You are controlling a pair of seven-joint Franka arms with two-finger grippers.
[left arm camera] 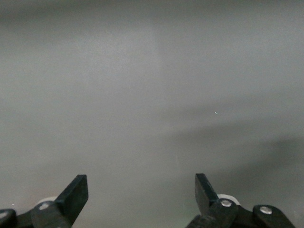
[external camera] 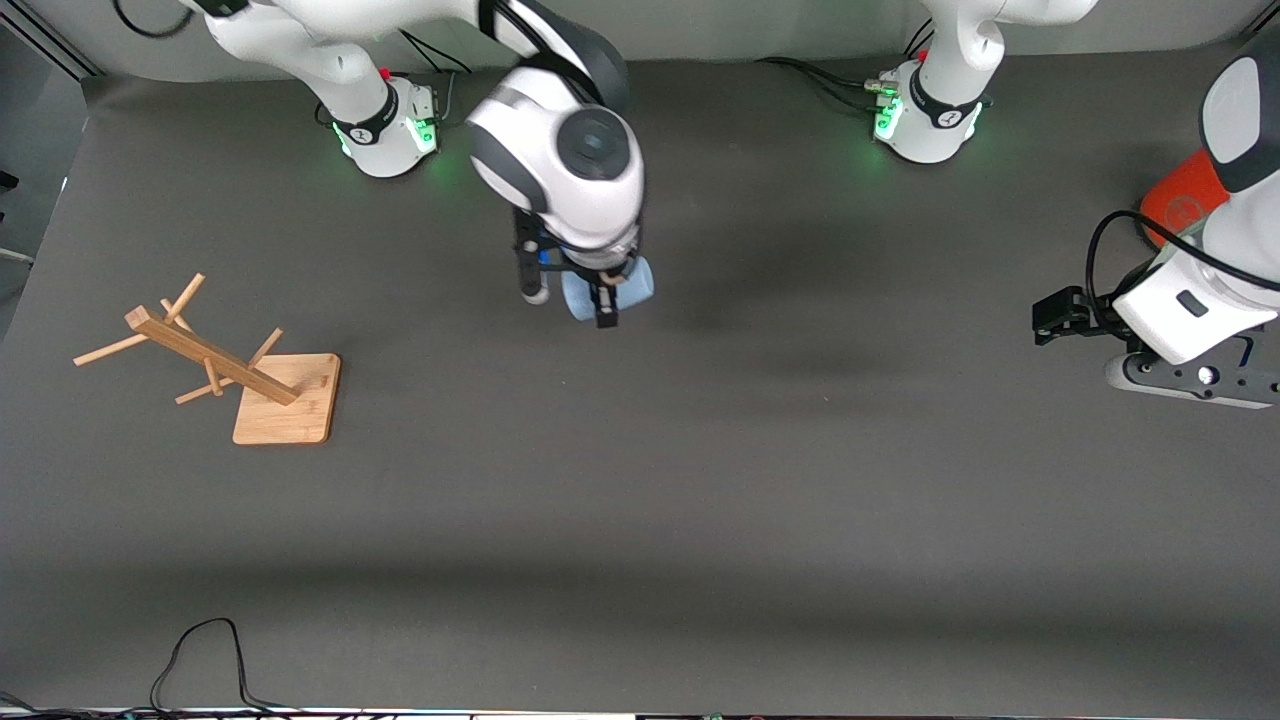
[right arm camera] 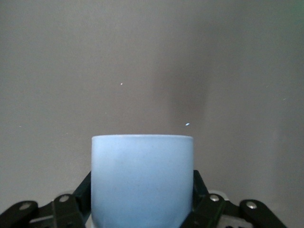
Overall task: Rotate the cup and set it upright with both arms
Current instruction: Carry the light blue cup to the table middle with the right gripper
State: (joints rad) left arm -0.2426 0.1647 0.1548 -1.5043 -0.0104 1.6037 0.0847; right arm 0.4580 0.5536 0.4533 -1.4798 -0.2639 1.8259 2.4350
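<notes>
The right gripper (external camera: 605, 300) is clamped on the cup (external camera: 607, 287), its black fingers (right arm camera: 78, 197) pressing the two sides of the tumbler, which lies on its side between them over the middle of the table (external camera: 700, 520). In the right wrist view the cup (right arm camera: 142, 183) fills the space between the pads, a plain pale-blue form with a matte, faintly speckled skin and a straight flat edge facing away from the camera (whether that edge is the rim or the base I cannot tell).

The left gripper (external camera: 1048, 322) waits at the left arm's end of the table, its fingers (left arm camera: 76, 192) spread wide with nothing but bare grey surface between them.

As I judge it, the pickup is done and the turning has hardly begun: the cup is held sideways, the second arm has not yet joined in, and the handover and setting upright are left.

Farther out, a wooden rack (external camera: 225, 365) of pale slats with pegs on a square base stands toward the right arm's end, and an orange can (external camera: 1182, 208) sits partly hidden by the left arm.
</notes>
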